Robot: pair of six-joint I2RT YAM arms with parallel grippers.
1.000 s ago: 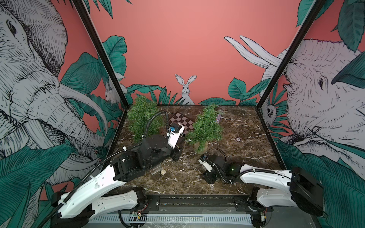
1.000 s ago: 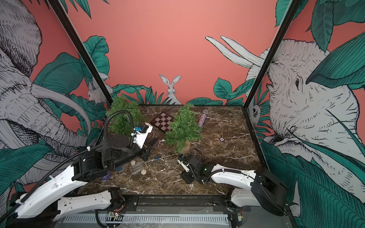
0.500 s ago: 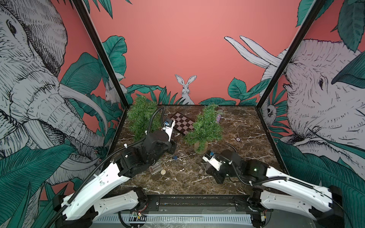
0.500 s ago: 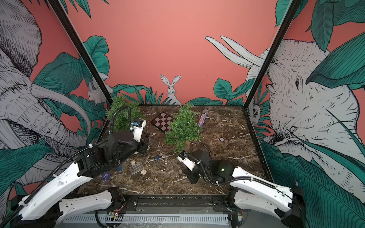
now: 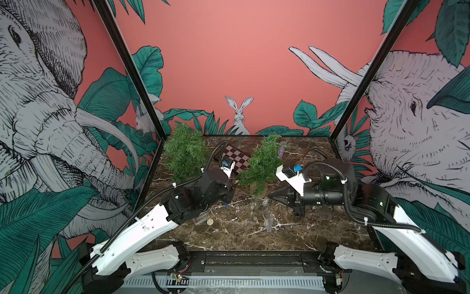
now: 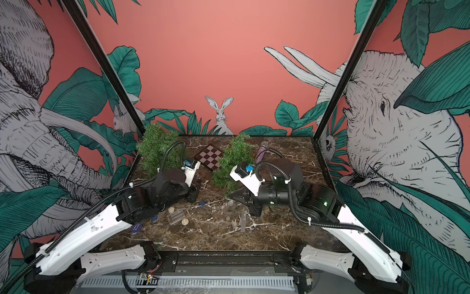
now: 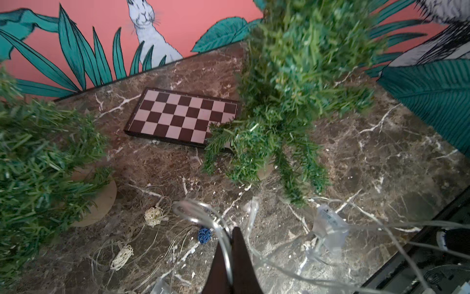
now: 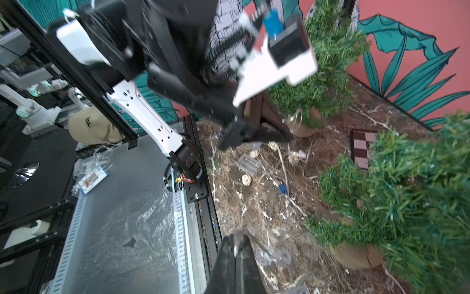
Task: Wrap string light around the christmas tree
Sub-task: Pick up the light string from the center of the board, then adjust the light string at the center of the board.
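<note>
The string light [image 7: 201,213] is a thin clear wire with small woven balls, strewn over the marble floor in front of two small green trees. My left gripper [image 7: 232,230] is shut on a loop of that wire, raised between the trees [image 5: 230,197]. My right gripper [image 8: 236,238] is shut on another clear stretch of the string light, and it points at the foot of the middle christmas tree [image 5: 262,165] in both top views [image 6: 231,196]. More clear strand [image 5: 268,224] lies on the floor near the front.
A second tree [image 5: 187,152] stands in the back left corner. A chessboard [image 7: 183,117] lies flat between the trees. A clear battery box [image 6: 176,216], loose woven balls [image 7: 153,215], a blue ball [image 7: 204,235] and a purple glittery stick [image 6: 262,152] lie on the floor.
My right gripper has gone from open to shut, and its arm has risen and swung toward the middle tree's foot. The left arm has shifted only slightly, still shut.
</note>
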